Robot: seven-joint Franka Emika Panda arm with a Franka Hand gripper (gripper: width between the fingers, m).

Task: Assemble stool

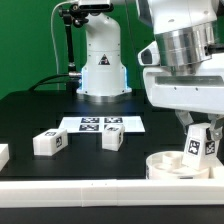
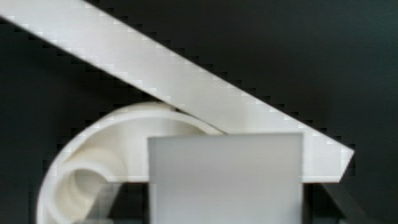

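Observation:
My gripper [image 1: 201, 138] is shut on a white oblong stool leg [image 1: 200, 147] with a black-and-white tag. It holds the leg upright over the round white seat [image 1: 178, 164] at the front, on the exterior view's right. The leg's lower end is at the seat's top, and I cannot tell whether they touch. In the wrist view the held leg [image 2: 226, 170] fills the middle between my gripper's [image 2: 226, 208] dark fingers, with the curved seat [image 2: 103, 160] behind it. Two loose tagged legs [image 1: 48, 142] [image 1: 112, 139] lie on the black table.
The marker board [image 1: 100, 124] lies flat behind the loose legs. The arm's white base [image 1: 102, 65] stands at the back. Another white part [image 1: 3, 155] shows at the exterior view's left edge. A white rail [image 1: 80, 188] runs along the table's front; it crosses the wrist view [image 2: 178, 70].

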